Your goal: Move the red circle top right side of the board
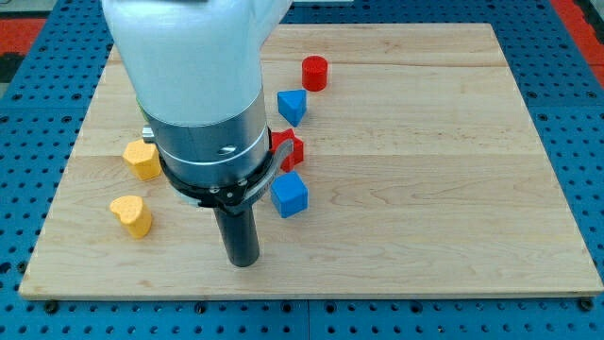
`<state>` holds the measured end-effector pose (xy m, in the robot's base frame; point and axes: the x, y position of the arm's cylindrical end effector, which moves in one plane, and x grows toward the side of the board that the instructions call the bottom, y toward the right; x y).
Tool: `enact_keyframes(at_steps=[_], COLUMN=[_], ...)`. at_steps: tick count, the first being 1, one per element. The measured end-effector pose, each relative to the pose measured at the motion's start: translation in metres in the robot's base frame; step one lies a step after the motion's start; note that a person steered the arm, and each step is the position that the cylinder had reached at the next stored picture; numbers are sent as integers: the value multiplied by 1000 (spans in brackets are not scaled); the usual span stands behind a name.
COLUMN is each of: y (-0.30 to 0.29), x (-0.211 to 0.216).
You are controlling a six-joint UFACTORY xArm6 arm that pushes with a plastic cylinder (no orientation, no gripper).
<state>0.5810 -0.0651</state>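
The red circle [314, 72] is a short red cylinder near the view's top, a little right of the arm. My tip [243, 262] rests on the board near the view's bottom, far below and left of the red circle. The closest block to my tip is a blue cube [290, 195], up and to its right. A red block [288, 148], partly hidden by the arm, sits just above that cube. A blue block [293, 105] lies between the red block and the red circle.
The wooden board [453, 170] lies on a blue perforated table. A yellow heart-shaped block and a yellow hexagonal block lie at the view's left. The arm's large grey and white body [203, 104] hides the board's upper left middle.
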Motion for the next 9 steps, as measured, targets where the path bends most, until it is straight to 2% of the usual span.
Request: enact_keyframes(at_steps=[4, 5, 6, 7, 8, 9], y=[4, 4, 3, 11, 11, 34], x=[2, -15, -71, -172, -246, -249])
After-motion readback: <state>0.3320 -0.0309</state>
